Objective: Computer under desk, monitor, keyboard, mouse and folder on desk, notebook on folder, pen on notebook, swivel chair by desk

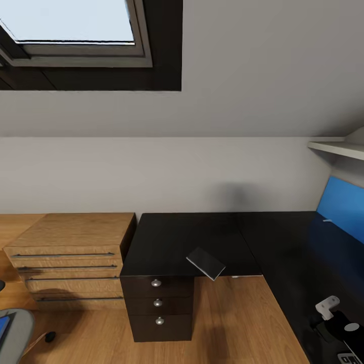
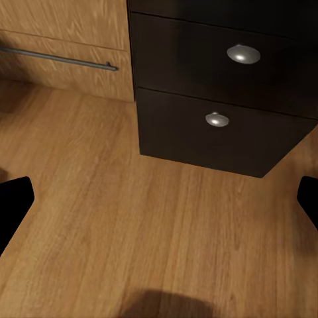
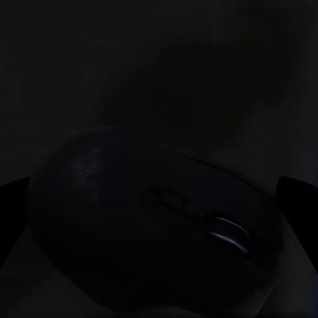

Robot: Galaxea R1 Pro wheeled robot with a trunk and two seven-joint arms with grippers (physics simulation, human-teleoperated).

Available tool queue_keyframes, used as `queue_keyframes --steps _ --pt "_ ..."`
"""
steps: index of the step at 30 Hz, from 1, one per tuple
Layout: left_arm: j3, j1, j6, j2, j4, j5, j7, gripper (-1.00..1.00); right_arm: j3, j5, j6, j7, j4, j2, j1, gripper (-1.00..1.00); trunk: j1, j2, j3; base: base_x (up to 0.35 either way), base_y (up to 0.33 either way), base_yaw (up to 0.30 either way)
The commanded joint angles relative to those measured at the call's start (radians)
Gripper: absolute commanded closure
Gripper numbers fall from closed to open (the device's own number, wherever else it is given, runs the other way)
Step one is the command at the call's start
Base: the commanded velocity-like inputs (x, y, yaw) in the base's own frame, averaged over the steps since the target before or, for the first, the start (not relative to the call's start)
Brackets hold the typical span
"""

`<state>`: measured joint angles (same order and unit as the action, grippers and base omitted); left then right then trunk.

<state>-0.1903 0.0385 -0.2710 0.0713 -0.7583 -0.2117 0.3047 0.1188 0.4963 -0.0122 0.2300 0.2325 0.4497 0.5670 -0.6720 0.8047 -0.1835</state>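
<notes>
The thin dark grey notebook point(image 1: 205, 263) lies on the black desk point(image 1: 172, 237), one corner hanging over the front edge. At the lower left, the grey swivel chair seat point(image 1: 19, 331) carries a sliver of the blue folder point(image 1: 3, 325). A short white pen point(image 1: 327, 220) rests far right on the desk. The black mouse point(image 3: 146, 225) sits close between the fingers of my right gripper point(image 3: 156, 199), which stand wide apart. My right arm point(image 1: 333, 321) is low over the desk's right wing, beside a bit of keyboard point(image 1: 350, 359). My left gripper point(image 2: 159, 205) hangs open over the floor.
The dark drawer unit point(image 1: 158, 303) stands under the desk's left end, with a low light-wood cabinet point(image 1: 71, 253) beside it. A blue wall panel point(image 1: 344, 202) and a white shelf point(image 1: 336, 147) are at the right. Wood floor point(image 2: 132, 218) lies before the drawers.
</notes>
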Motion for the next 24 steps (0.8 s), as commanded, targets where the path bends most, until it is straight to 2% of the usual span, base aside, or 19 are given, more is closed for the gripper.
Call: queue_keyframes --steps 1,9,20,24 --pt "-0.005 0.0 -0.004 -0.001 -0.001 -0.009 0.005 -1.0 0.009 0.008 -0.001 0.006 0.001 0.0 0.001 1.0 -0.004 0.008 -0.004 0.0 0.0 0.0" --pt "-0.005 0.0 -0.004 -0.001 -0.001 -0.008 0.004 -1.0 0.008 0.008 0.0 0.006 0.001 0.0 0.001 1.0 -0.035 0.064 -0.03 0.0 0.0 0.0" --pt "-0.008 0.0 -0.003 -0.003 0.003 -0.009 0.005 -1.0 0.008 0.008 0.0 0.005 0.001 0.0 0.001 1.0 -0.035 0.064 -0.03 -0.003 -0.001 0.0" --pt "-0.008 0.0 -0.004 -0.004 0.003 -0.009 0.004 -1.0 0.008 0.008 0.0 0.005 0.001 0.0 0.001 1.0 -0.035 0.064 -0.03 -0.125 -0.082 0.0"
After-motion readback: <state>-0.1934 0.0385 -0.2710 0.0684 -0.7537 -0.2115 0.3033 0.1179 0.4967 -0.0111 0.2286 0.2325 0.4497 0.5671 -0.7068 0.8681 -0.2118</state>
